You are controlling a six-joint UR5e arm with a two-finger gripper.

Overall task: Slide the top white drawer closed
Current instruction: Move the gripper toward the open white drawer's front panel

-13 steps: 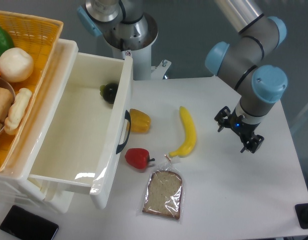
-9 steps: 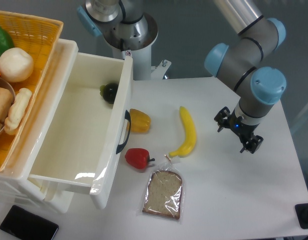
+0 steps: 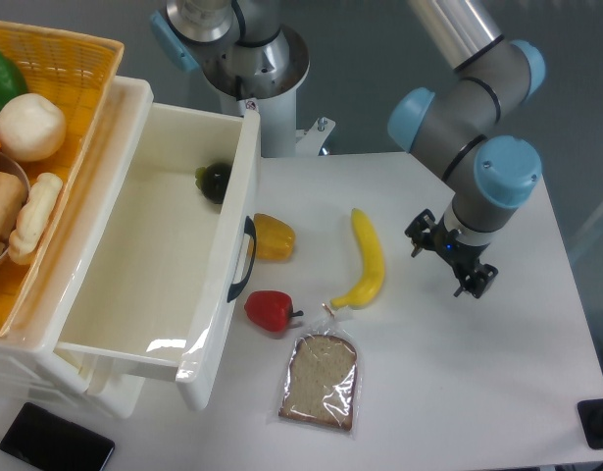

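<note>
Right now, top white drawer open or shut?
Open. The top white drawer is pulled well out, its interior exposed with a dark round item inside. The gripper is off to the side, not touching it.

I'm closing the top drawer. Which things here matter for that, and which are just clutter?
Belongs to the job:
- top white drawer, pulled open
- its black handle
- hand, over the table right of the banana

Lying about:
- banana
- yellow pepper and red pepper, close to the drawer front
- bagged bread
- basket
- phone
</note>
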